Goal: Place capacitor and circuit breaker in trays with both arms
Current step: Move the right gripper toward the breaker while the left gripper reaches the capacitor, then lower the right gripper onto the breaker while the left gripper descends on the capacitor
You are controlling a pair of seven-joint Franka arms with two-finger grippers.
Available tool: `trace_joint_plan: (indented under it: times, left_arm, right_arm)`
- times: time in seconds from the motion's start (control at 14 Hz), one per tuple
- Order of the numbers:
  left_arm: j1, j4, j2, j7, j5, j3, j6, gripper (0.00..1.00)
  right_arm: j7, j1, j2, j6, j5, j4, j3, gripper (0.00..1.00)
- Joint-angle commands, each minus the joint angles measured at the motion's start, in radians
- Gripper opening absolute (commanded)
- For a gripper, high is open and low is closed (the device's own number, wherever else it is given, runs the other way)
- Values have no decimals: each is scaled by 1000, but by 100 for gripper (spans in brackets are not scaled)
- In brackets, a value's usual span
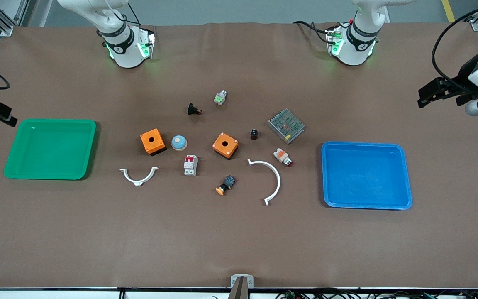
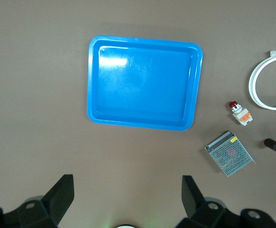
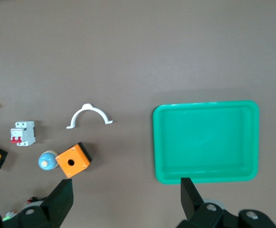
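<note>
Table (image 1: pixel 239 241) – capacitor (image 1: pixel 254 134) (untouched), breaker (image 1: pixel 190 165).

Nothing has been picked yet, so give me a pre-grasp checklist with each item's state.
1. Capacitor free to grasp: ok, it stands alone on the table between an orange box and the metal mesh unit.
2. Breaker free to grasp: ok, nothing touches it.
3. Left gripper ready: ok, jaws open and empty, over the table beside the blue tray.
4. Right gripper ready: ok, jaws open and empty, by the green tray.
5. Trays able to receive: ok, both hold nothing.
6. Which tray takes which part: cannot tell.
</note>
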Motion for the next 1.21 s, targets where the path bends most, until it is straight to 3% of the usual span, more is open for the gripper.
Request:
trace_joint_plan:
  times: [0.0, 0.21, 0.43, 0.79, 0.93, 1.14]
  left_arm:
    - [-12, 38, 74, -25, 7, -11, -14, 100]
    - [-72, 32, 137, -155, 15, -25, 51, 100]
    - [-146, 26, 212, -373, 1, -31, 127, 100]
    - [-302, -34, 323, -744, -20, -59, 270, 100]
    - [-368, -33, 392, -845, -42, -59, 307, 100]
    - [-475, -31, 467, -1112, -42, -59, 402, 99]
  right_arm:
    - [216, 120, -2, -49, -28, -3, 1, 100]
    - [358, 281, 4, -43, -36, -58, 2, 100]
    - [394, 422, 118, 96, -30, -95, 2, 100]
    - [398, 462, 274, 430, 10, -185, 5, 100]
    - [396, 462, 320, 484, 88, -190, 5, 100]
    - [396, 477, 363, 538, 110, -190, 5, 100]
